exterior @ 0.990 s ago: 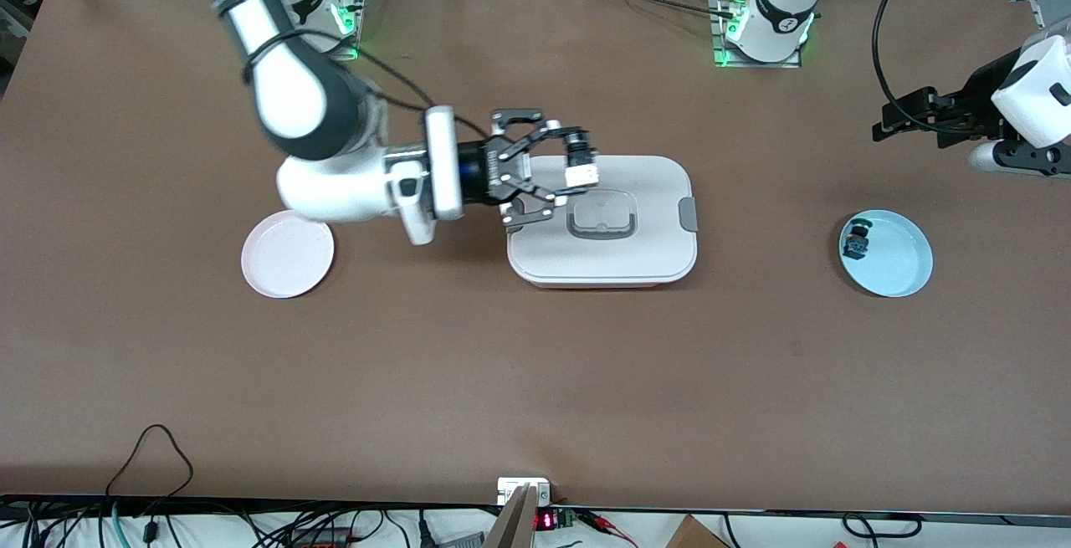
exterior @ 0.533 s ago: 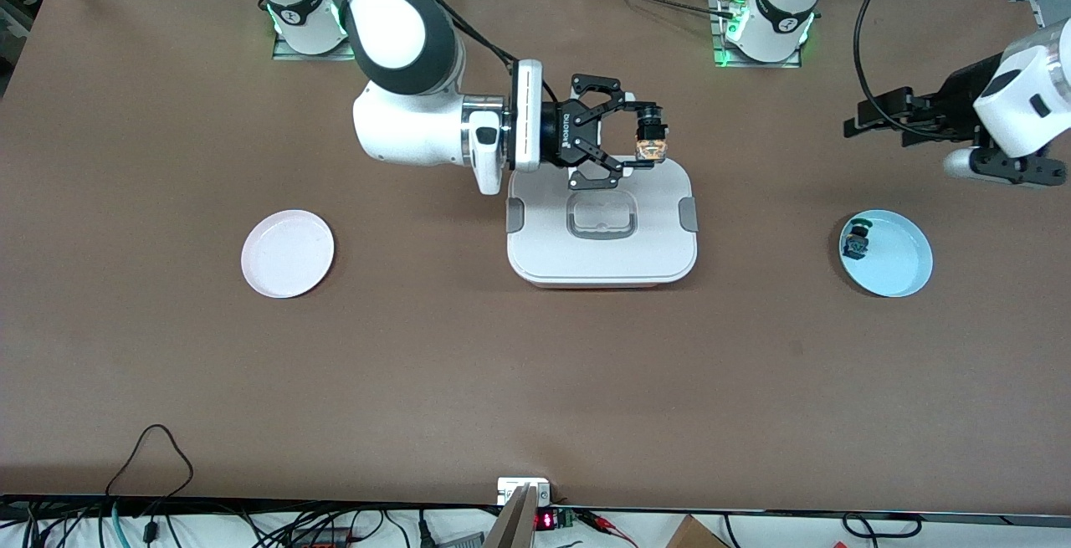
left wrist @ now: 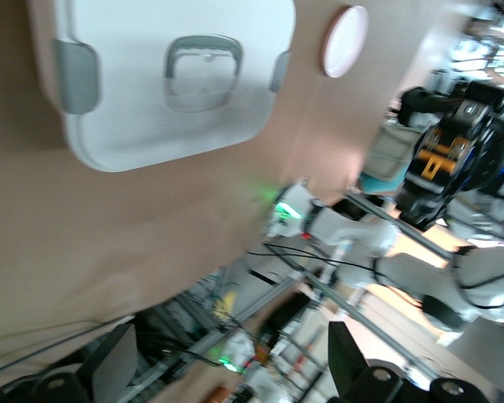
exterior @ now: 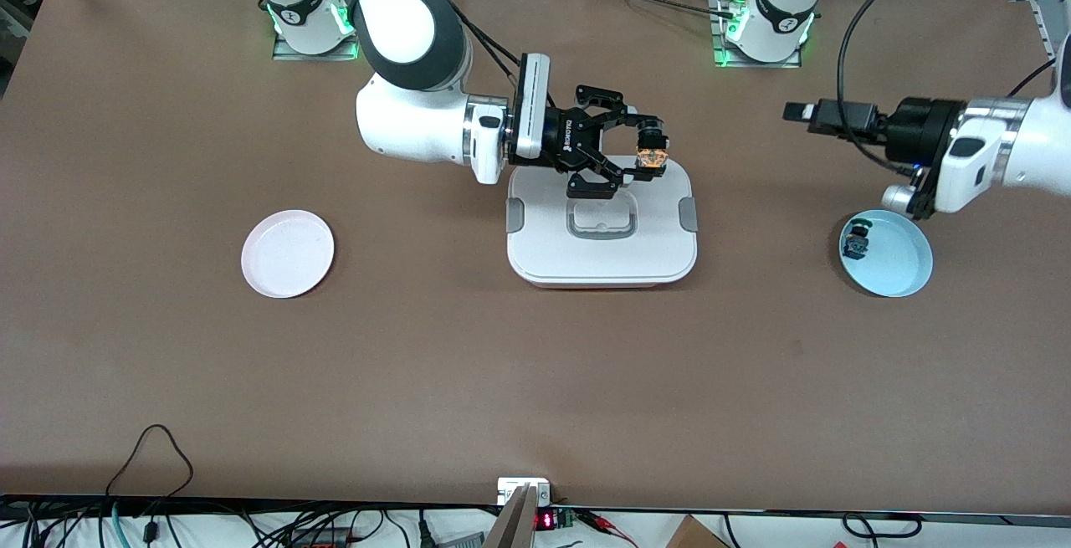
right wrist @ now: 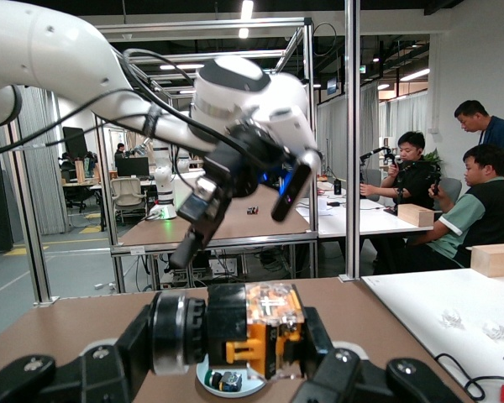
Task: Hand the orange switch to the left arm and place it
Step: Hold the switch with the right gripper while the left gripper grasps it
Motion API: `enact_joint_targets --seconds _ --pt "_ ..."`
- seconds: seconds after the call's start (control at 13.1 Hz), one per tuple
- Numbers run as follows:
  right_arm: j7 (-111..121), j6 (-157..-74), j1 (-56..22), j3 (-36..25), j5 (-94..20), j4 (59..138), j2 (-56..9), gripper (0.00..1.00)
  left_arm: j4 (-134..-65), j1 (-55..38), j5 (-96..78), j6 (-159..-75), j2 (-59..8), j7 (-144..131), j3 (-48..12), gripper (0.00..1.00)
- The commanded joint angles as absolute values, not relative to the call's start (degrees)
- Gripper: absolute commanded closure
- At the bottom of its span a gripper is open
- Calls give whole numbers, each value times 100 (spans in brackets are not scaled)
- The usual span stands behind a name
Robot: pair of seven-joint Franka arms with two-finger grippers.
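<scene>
Swinging inward since the earlier frame, the left gripper (exterior: 799,111) is now pointing along the table toward the orange switch (exterior: 651,155), its fingers (left wrist: 109,369) spread wide and holding nothing. That switch is sitting pinched between the fingertips of the right gripper (exterior: 648,146), which is hovering over the box (exterior: 601,230). On the blue plate (exterior: 899,268) a green switch (exterior: 856,240) is lying; the pink plate (exterior: 287,253) is sitting toward the right arm's end.
</scene>
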State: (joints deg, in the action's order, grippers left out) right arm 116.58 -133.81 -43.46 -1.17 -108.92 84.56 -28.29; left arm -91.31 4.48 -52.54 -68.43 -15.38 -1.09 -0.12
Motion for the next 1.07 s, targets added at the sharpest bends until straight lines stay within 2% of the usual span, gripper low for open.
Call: enact_joint_targets --seconds 0.0,0.38,0.69,0.84,0.99 --pt "11927 -13693 -4526 -167 -11109 8165 -2979 100 -9044 475 -6377 -6819 -2178 -18 -70 0" --pt "11918 -13693 -4535 -167 -11109 8174 -2971 100 -9245 448 -7346 -7619 -2040 842 -307 0" --pt "11918 -13693 -4535 -167 -11118 8174 -2971 100 -10096 440 -7917 -8338 -1574 1518 -544 0" --pt "11918 -13685 -4535 -167 -11118 8183 -2971 100 -10361 483 -8190 -8997 -1460 1669 -964 0" --pt "11918 -13685 -4526 -167 -11092 8191 -2971 100 -10459 483 -8288 -9141 -1345 1714 -1055 0"
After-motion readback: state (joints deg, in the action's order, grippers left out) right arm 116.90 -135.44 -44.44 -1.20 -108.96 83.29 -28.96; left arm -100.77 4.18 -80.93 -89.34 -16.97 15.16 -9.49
